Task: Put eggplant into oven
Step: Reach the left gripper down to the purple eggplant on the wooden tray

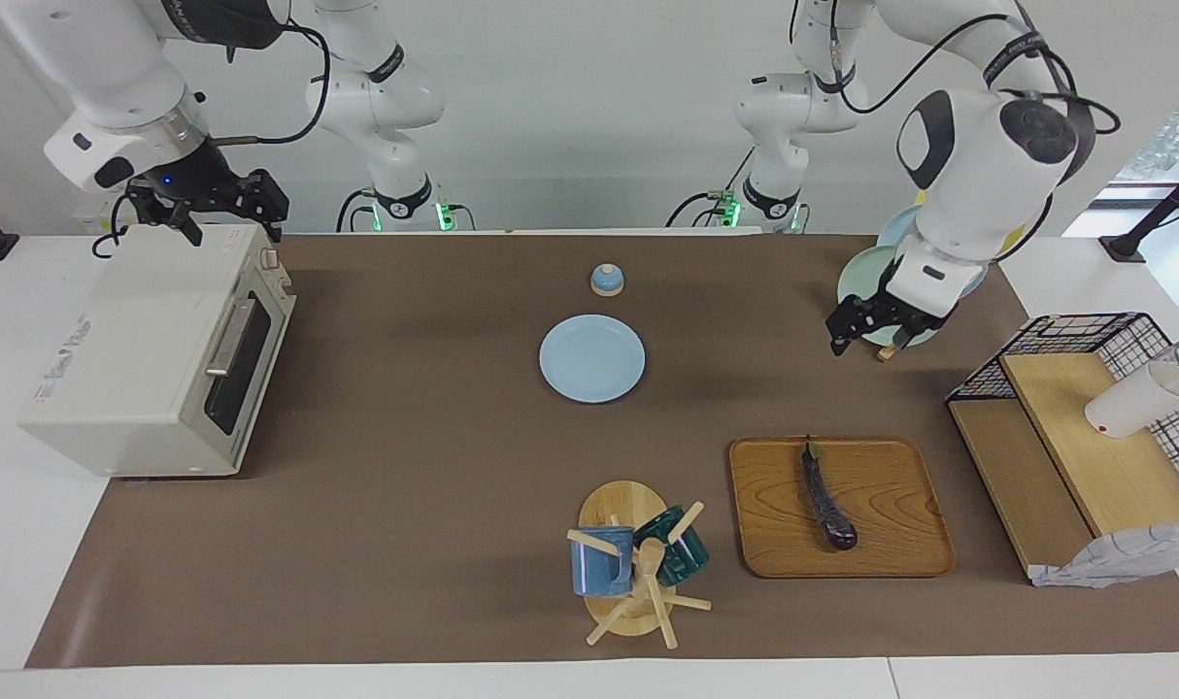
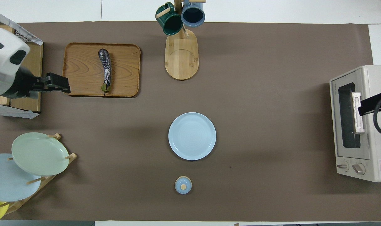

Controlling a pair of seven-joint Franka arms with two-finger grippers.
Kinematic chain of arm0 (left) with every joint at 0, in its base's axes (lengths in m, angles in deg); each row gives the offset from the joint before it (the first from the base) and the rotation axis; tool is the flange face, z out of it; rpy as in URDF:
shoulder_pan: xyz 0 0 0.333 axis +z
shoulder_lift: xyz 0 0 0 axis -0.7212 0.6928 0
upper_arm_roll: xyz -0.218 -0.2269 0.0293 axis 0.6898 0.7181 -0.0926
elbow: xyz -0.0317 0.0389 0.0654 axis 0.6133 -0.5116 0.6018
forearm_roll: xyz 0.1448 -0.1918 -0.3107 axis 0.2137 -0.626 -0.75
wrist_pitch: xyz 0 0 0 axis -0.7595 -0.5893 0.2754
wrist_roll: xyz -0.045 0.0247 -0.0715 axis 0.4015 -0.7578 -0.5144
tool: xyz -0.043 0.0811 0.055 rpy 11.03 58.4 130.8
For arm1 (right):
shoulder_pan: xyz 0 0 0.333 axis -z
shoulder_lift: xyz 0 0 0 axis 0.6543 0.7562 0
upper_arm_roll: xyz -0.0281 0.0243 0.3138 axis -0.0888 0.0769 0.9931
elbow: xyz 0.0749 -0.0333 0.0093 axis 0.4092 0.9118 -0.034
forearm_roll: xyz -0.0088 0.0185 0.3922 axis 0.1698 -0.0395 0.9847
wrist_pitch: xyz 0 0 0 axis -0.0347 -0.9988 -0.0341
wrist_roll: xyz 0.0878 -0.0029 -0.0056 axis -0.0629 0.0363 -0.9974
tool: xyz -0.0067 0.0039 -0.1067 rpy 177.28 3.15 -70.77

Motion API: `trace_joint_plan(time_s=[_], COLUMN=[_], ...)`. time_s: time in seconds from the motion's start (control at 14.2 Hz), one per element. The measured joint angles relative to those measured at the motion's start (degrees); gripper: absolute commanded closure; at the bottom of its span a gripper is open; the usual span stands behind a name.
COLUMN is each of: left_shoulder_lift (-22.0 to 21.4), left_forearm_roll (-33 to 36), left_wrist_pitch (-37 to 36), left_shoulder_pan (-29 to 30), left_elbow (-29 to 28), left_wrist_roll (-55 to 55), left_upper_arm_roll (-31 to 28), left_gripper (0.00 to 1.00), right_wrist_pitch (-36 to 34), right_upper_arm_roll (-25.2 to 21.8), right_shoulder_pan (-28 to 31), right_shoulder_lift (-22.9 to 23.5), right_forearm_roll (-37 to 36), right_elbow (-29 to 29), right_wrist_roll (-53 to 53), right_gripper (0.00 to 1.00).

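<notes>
Eggplant (image 1: 827, 501) skin glossy, dark, with mottled sheen. Tray (image 1: 891, 544) wood, visible grain, smooth satin finish. Oven (image 1: 123, 359) casing matt off-white, door glass dark, handle (image 1: 226, 338) metallic. Mat (image 1: 405, 466) on tabletop matt brown, paper-like. Plate (image 1: 591, 358) smooth glazed pale blue. Mug stand (image 2: 181, 59) pale wood. Basket (image 1: 1056, 335) black wire.

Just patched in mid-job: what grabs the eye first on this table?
The off-white oven at the right arm's end, door shut, with the right pincer over its top. The dark eggplant lies on a wooden tray at the left arm's end, with the left pincer open above the mat.
</notes>
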Motion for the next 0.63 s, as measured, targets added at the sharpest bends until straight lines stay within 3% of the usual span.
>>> trace_joint_plan(time_s=[0.42, 0.63], left_shoulder_lift=[12.92, 17.07], left_forearm_roll=[0.52, 2.92], left_wrist_pitch=[16.94, 21.86], left_shoulder_pan=[-1.31, -1.74], left_elbow=[0.23, 0.32], left_wrist_roll=[-2.87, -5.91], left_upper_arm_roll=[0.04, 0.04], left_gripper=[0.0, 0.06], right_wrist_pitch=[0.0, 0.0], right_upper_arm_roll=[0.0, 0.0], right_shoulder_pan=[0.0, 0.0], right_shoulder_lift=[0.0, 0.0], right_forearm_roll=[0.0, 0.0], right_elbow=[0.0, 0.0], right_wrist_roll=[0.0, 0.0], right_gripper=[0.0, 0.0])
